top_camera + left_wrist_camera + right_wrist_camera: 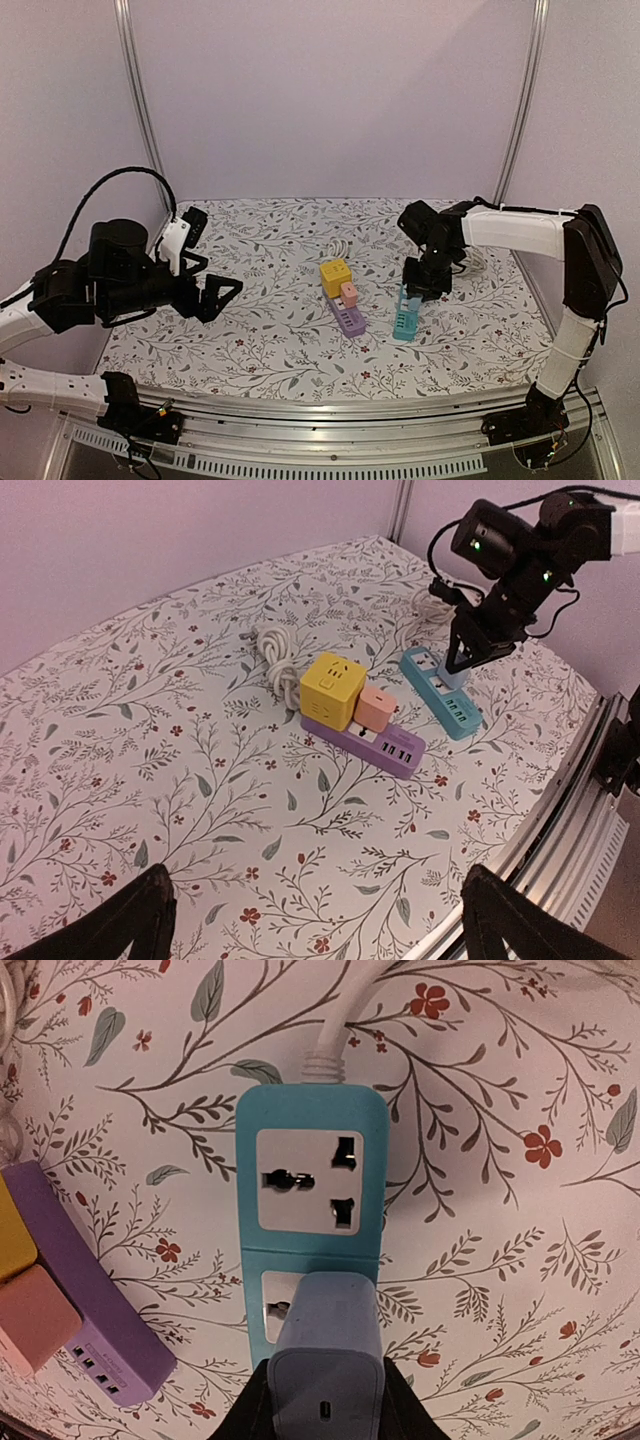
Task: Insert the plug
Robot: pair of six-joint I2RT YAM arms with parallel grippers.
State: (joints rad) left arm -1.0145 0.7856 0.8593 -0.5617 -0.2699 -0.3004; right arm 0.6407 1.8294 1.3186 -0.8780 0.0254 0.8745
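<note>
We see the flowered desk (250, 340). Toward its 9 o'clock edge our left gripper (222, 297) hangs spread wide, holding nothing. A purple power strip (365, 745) carries a yellow cube (332, 688) and a pink adapter (376, 708). At its 3 o'clock lies the teal power strip (310, 1150). Our right gripper (458, 660) pinches the grey-blue plug (325, 1350), which covers that strip's second socket.

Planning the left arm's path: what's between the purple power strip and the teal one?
Only bare floral tablecloth; the left wrist view shows purple strip and teal strip apart.
</note>
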